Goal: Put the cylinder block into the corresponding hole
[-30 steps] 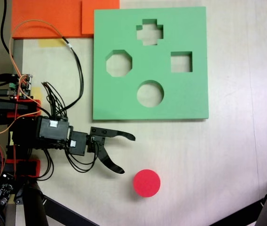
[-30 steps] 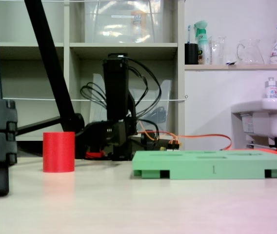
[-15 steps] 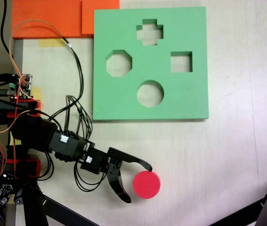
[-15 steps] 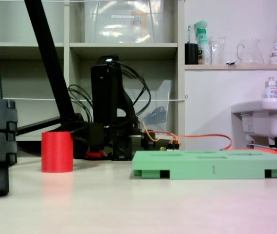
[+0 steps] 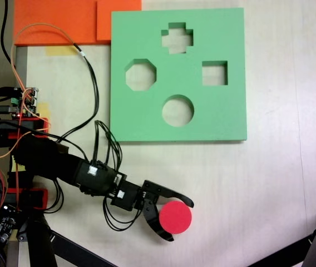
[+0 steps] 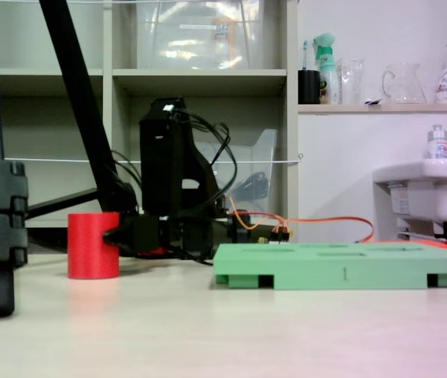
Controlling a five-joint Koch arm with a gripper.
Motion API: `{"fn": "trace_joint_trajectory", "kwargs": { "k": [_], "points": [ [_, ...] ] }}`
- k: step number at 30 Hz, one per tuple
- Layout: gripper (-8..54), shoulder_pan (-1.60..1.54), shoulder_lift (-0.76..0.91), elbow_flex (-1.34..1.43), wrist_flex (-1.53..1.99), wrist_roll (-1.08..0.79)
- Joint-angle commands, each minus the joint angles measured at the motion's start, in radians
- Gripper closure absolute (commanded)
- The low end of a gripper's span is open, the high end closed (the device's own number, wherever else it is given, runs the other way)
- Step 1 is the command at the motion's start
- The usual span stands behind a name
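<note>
Pale tabletop [image 5: 269, 183], shelving behind. My black claw [image 5: 180, 219]: jaws apart, straddling the short bright red foam cylinder block [image 5: 175, 217] [image 6: 93, 245], which stands upright on the table. Square green foam board [image 5: 225, 119] lies well apart; its round cutout [image 5: 178, 110] is vacant.

In a fixed view from table height the gripper [image 6: 118, 234] is seen side-on, one fingertip in front of the cylinder block [image 6: 94, 244], so its jaw spread cannot be told there, and the green board [image 6: 341, 274] shows only its edge, its round hole out of sight
</note>
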Motion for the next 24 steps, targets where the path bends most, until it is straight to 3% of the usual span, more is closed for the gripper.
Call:
{"fn": "trace_joint_trajectory", "kwargs": {
  "k": [1,3,9,14,24],
  "points": [
    [14.2,-0.006,0.048,0.008,-0.012,0.017],
    [14.4,-0.029,0.081,0.014,-0.012,0.017],
    [27.2,-0.071,0.27,0.106,-0.011,0.018],
    [27.2,-0.281,0.443,0.117,0.094,0.023],
    [27.2,-0.73,0.456,0.107,0.124,0.061]
  ]
}}
